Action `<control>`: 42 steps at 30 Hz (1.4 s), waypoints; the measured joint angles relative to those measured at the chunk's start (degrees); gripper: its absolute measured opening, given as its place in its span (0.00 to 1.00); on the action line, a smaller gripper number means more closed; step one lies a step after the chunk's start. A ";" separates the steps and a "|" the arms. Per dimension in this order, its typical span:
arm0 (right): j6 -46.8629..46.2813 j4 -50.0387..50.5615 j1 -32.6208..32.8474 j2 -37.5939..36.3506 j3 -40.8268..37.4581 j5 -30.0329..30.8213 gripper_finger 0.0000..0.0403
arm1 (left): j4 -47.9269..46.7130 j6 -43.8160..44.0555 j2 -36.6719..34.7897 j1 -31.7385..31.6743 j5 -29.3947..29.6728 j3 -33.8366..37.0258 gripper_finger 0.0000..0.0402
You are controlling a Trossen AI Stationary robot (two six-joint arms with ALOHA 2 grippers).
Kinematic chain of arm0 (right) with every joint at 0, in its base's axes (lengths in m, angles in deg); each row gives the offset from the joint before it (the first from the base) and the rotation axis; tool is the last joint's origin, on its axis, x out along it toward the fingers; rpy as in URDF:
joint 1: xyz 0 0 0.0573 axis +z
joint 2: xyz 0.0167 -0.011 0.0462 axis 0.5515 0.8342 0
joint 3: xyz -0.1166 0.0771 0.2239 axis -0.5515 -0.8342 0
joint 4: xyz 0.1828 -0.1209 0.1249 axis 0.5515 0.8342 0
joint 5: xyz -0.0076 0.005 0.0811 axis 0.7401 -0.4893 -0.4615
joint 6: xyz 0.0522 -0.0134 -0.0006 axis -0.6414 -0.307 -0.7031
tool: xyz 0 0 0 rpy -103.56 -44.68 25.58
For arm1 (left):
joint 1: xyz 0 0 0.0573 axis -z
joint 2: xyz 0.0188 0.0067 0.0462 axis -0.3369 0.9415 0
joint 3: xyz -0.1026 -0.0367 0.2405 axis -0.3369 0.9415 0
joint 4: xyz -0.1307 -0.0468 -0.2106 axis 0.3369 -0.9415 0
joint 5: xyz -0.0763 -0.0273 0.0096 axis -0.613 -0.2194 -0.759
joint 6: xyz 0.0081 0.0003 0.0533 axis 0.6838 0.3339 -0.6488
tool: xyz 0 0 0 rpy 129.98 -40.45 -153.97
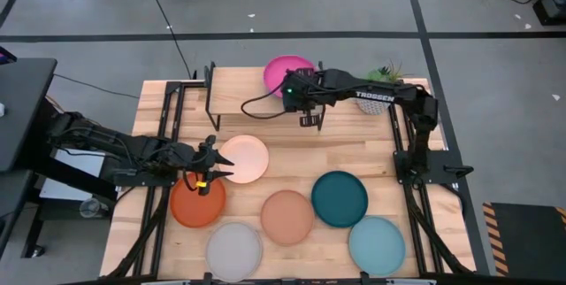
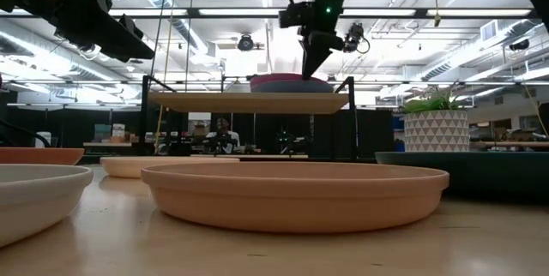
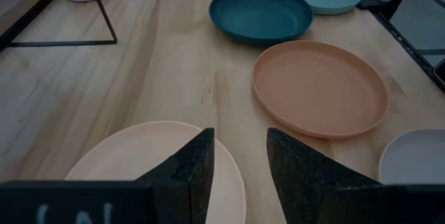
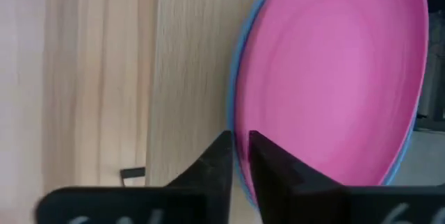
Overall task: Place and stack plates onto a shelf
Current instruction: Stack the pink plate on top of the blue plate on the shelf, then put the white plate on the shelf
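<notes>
The shelf (image 1: pixel 239 90) (image 2: pixel 249 101) stands at the table's far side. The magenta plate (image 1: pixel 285 68) (image 4: pixel 334 71) lies on it, stacked on the blue plate (image 4: pixel 235 113). My right gripper (image 4: pixel 240 156) (image 2: pixel 310 69) points down at the stack's rim, its fingers nearly together. My left gripper (image 3: pixel 240 161) (image 1: pixel 212 168) hovers open above the cream plate's (image 1: pixel 245 159) (image 3: pixel 139 158) near-left rim, touching nothing. On the tabletop rest the orange (image 1: pixel 196 205), terracotta (image 1: pixel 287 217) (image 3: pixel 320 88), dark teal (image 1: pixel 339 198), light grey (image 1: pixel 234 250) and pale aqua (image 1: pixel 376 243) plates. My right gripper comes from above, pointing down, with the magenta plate's rim (image 4: pixel 245 123) in the narrow gap between its two fingers, one inside the rim and one outside. The plate lies flat on the blue plate on the shelf. Whether the pads press the rim, I cannot tell.
A potted plant in a white patterned pot (image 1: pixel 378 97) (image 2: pixel 436 129) stands to the right of the shelf. The shelf's left half (image 1: pixel 232 99) is bare. Black metal frames (image 1: pixel 168 117) run along the table's left and right sides.
</notes>
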 joint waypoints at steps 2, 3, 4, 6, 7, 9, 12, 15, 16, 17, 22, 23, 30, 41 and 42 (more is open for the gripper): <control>-0.90 0.03 0.23 -0.12 0.02 -0.85 0.21 | 0.00 0.01 0.00 0.00 0.00 0.00 0.35; -1.22 -0.01 0.36 -0.34 0.02 -1.36 0.24 | -0.02 0.00 0.00 0.00 0.00 0.00 0.35; -1.62 0.06 0.59 -0.50 0.02 -1.60 0.27 | 0.00 -0.08 0.00 0.00 0.00 0.00 0.35; -2.13 0.05 1.15 -0.78 0.23 -0.92 0.31 | 0.03 -0.38 -0.01 0.00 0.00 0.00 0.35; -2.37 0.80 1.52 -0.94 0.58 0.29 0.32 | 0.05 -0.41 -0.03 0.00 0.00 0.01 0.35; -3.39 1.79 2.48 -1.14 1.69 4.11 0.34 | 0.54 -0.42 -0.04 0.00 0.12 0.00 0.35; -4.40 2.27 4.52 -1.80 3.92 8.95 0.35 | 1.13 0.01 -0.05 0.00 0.58 0.00 0.35; -5.24 1.86 6.96 -2.39 6.32 12.33 0.34 | 3.15 1.67 -0.05 0.00 0.64 0.00 0.35; -6.02 1.87 7.72 -2.52 6.88 12.84 0.34 | 3.76 2.54 -0.07 0.00 0.63 -0.07 0.35; -7.23 1.74 8.35 -2.65 7.26 12.92 0.34 | 3.34 3.07 -0.07 0.00 0.64 -0.33 0.35; -18.04 1.69 11.18 -3.39 6.38 9.21 0.34 | -5.71 8.51 2.16 1.26 0.70 -3.85 0.35; -19.65 1.84 11.99 -3.39 5.45 8.52 0.34 | -6.58 9.18 3.18 2.04 0.70 -4.28 0.35; -23.57 -4.24 18.12 -3.21 -4.77 12.06 0.34 | -6.79 11.20 14.43 8.73 0.67 -7.82 0.35; -25.45 -25.81 26.09 -3.19 -18.86 17.54 0.34 | -6.78 11.65 32.71 8.14 7.24 -14.16 0.35; -25.13 -28.28 26.63 -3.19 -20.23 17.91 0.34 | -6.84 11.69 33.80 7.85 7.26 -14.33 0.35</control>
